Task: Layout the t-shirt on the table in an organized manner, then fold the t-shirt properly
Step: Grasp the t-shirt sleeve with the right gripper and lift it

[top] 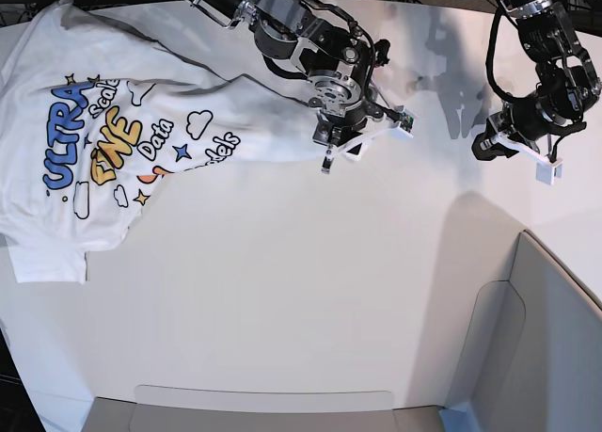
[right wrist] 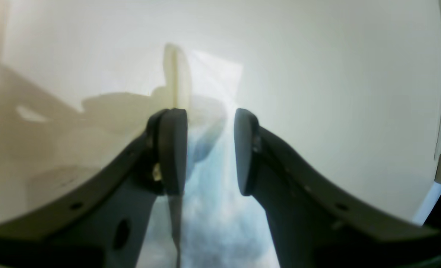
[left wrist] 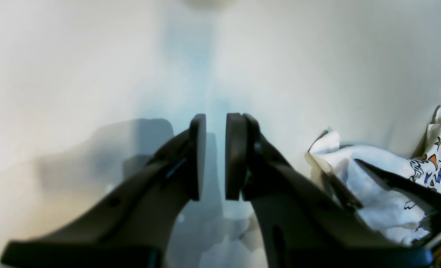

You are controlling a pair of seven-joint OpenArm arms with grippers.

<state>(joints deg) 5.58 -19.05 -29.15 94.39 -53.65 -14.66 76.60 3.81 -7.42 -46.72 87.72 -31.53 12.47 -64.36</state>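
- T-shirt [top: 141,131], white with blue "ULTRA" and yellow "FINE" printed on it, lies on the left part of the table [top: 310,300] in the base view; its body is spread but wrinkled, and one part is drawn out to a narrow point toward the middle.
- That narrow point ends just under the right gripper [top: 337,150], which is well above the cloth at the top centre of the base view.
- In the right wrist view the right gripper [right wrist: 210,149] has its jaws apart with a clear gap, and a pale bluish cloth is seen in the gap and below it; no fabric is pinched between the pads [right wrist: 174,149], so it is released.
- Left gripper [top: 550,164] is well apart from the shirt, at the right side of the base view above the bare tabletop.
- In the left wrist view the left gripper [left wrist: 215,156] shows only a narrow slot between its pads, with nothing in it; a crumpled part of the shirt [left wrist: 384,178] appears at the right edge.
- A grey panel [top: 546,347] stands at the lower right corner of the table.
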